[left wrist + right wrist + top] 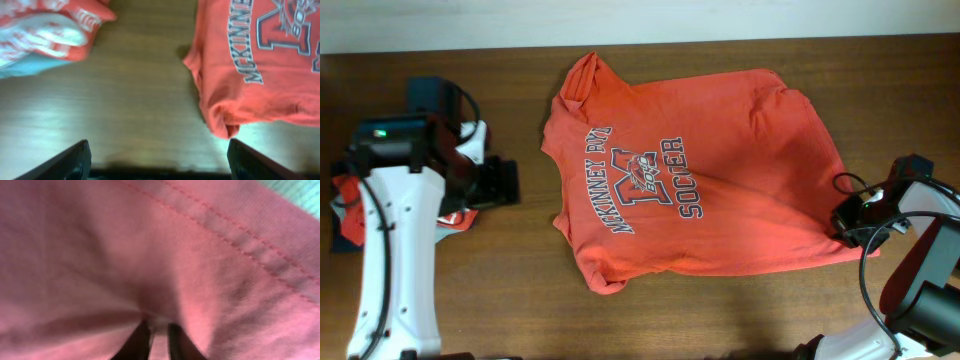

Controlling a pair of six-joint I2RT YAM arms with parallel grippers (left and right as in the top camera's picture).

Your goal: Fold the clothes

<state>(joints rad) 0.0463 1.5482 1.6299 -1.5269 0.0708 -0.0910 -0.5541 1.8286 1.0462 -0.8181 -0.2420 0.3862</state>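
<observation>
Right claw (159, 327) closed, pinching T-shirt (720, 150) hem

The overhead view looks straight down on the whole table (520, 290), with the shirt (700, 170) mid-frame. The left wrist view looks down on the wood from nearby, sharing with it the shirt's lettered edge and a folded pile (40, 32). The right wrist view sits right against shirt cloth, which fills it.
</observation>
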